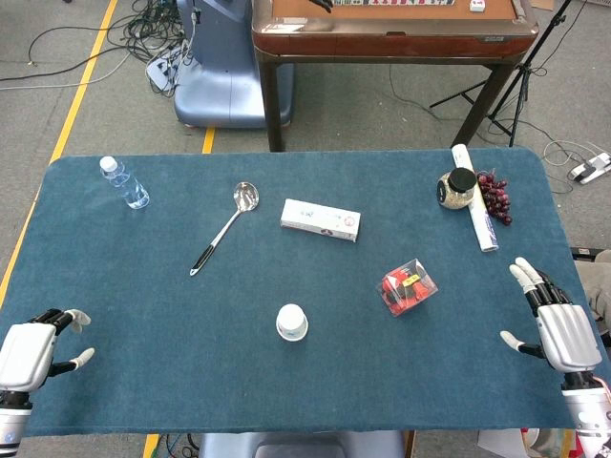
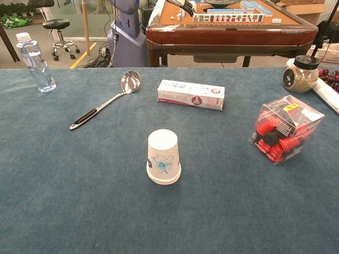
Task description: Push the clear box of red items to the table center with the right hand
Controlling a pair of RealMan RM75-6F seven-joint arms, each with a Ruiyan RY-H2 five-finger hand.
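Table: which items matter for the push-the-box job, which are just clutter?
Job:
- clear box of red items, right of table center
- right hand, open, apart from the box

Clutter:
- upturned paper cup
- white carton
- ladle
- water bottle
- jar
- grapes
- white roll
- left hand, idle

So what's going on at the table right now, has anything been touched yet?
Nothing is being handled. The right hand hovers open near the table's right edge, apart from the clear box of red items, which sits right of center. The left hand hovers idle at the left edge. An upturned paper cup stands near the middle, so the push has not begun.
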